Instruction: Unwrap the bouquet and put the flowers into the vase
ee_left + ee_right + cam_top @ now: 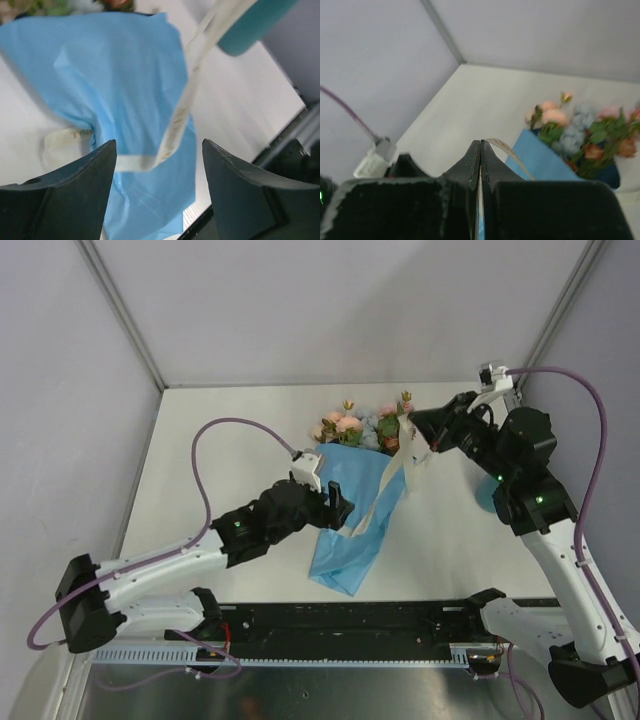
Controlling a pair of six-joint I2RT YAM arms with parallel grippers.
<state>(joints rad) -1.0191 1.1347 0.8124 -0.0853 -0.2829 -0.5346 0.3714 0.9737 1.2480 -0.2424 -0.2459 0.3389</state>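
Note:
The bouquet lies on the white table, its light-blue paper pointing toward the near edge. The flowers, pink, peach and pale blue, stick out at the far end. My right gripper is raised beside the blooms, shut on the cream ribbon. The ribbon runs down across the paper. My left gripper hovers open over the lower paper, nothing between its fingers. The teal vase is mostly hidden behind the right arm.
A black rail runs along the table's near edge, close to the paper's tip. Grey walls enclose the table at the back and on both sides. Purple cables loop above each arm.

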